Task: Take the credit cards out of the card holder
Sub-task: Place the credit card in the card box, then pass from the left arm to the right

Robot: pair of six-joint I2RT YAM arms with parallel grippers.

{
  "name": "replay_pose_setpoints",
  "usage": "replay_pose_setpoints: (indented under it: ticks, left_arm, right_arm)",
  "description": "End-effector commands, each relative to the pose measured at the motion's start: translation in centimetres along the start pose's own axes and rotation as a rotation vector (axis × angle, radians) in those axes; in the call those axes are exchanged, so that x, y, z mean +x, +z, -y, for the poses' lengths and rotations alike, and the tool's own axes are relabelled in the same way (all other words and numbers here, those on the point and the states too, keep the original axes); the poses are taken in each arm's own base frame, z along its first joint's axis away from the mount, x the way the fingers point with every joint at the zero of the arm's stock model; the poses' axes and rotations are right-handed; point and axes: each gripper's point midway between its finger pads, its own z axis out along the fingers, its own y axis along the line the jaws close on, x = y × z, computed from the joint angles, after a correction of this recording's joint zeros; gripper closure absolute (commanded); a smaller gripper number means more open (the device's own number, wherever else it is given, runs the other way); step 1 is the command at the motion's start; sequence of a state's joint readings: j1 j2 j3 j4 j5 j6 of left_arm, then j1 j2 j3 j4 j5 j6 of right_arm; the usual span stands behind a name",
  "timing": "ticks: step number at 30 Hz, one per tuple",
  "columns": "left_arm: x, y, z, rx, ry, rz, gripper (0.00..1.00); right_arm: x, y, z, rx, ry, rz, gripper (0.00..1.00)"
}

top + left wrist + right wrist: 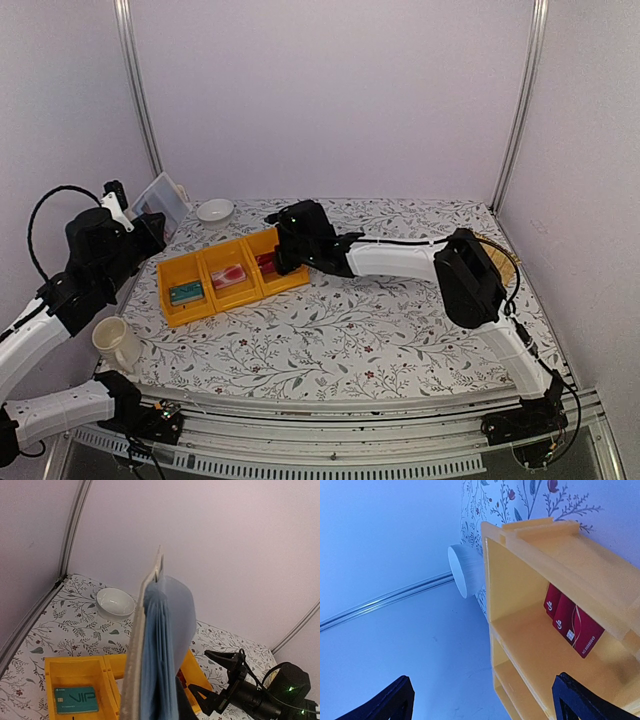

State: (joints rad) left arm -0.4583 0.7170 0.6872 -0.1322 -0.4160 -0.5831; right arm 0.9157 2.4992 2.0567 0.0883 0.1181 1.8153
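Credit cards lie in each of the three compartments of the yellow bins point(240, 303) on your table point(400, 330). The left compartment holds a teal card point(186, 292), the middle one a pink card point(230, 277), and the right one two overlapping red cards point(572, 625). From the left wrist camera you can read "VIP" in light letters on the teal card. The red cards carry a small white logo and a line of print too small to read.

The card holder point(155, 655) is off the table, held upright in the air at the far-left corner, near the white bowl point(215, 210). Its whitish cover faces left and its pale blue leaves fan out to the right. Your left gripper point(148, 218) is clamped on the holder's lower edge, with that arm raised and bent at the table's left side.

Your right arm reaches in from the right with its elbow high, in front of a woven basket point(505, 262). The right gripper point(484, 692) hangs just over the red cards' compartment, its fingers spread wide and holding nothing. A cup point(118, 343) stands at the near-left edge.
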Motion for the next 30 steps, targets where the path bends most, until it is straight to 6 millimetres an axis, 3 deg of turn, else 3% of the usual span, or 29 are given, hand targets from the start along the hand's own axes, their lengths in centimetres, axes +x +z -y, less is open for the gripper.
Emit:
replay_pose_setpoints:
  ticks: [1, 4, 7, 10, 13, 18, 21, 24, 30]
  left_arm:
    - [-1.4, -0.4, 1.6, 0.098, 0.017, 0.04, 1.0]
    - [-1.3, -1.0, 4.2, 0.255, 0.039, 0.032, 1.0]
    - [-1.4, -2.1, 6.7, 0.411, 0.057, 0.043, 1.0]
    - [-1.0, -3.4, 9.1, 0.57, 0.089, 0.033, 1.0]
    - [-0.7, -5.5, 11.8, 0.759, 0.136, 0.018, 1.0]
    - [-0.4, -9.0, 14.7, 1.003, 0.185, -0.009, 1.0]
    - [-0.1, -10.3, 15.5, 1.085, 0.197, -0.035, 1.0]
    - [-0.1, -11.1, 16.0, 1.134, 0.203, -0.047, 1.0]
    - [0.5, -11.5, 16.8, 1.183, 0.197, -0.091, 1.0]
  right_arm:
    - [0.9, -4.5, -10.1, -0.176, -0.246, 0.07, 0.01]
    - [1.0, -9.6, -17.4, -0.309, -0.544, 0.214, 0.01]
    - [1.5, -14.5, -22.6, -0.408, -0.839, 0.389, 0.01]
    - [2.9, -18.7, -25.5, -0.514, -1.139, 0.461, 0.01]
    - [5.7, -22.5, -26.8, -0.642, -1.406, 0.412, 0.01]
    - [12.0, -28.6, -23.2, -0.953, -1.721, 0.034, 0.01]
    - [13.6, -32.1, -21.4, -1.038, -1.788, -0.112, 0.01]
    - [14.2, -32.4, -19.7, -0.935, -1.815, -0.191, 0.01]
    - [15.3, -30.8, -16.9, -0.771, -1.842, -0.355, 0.01]
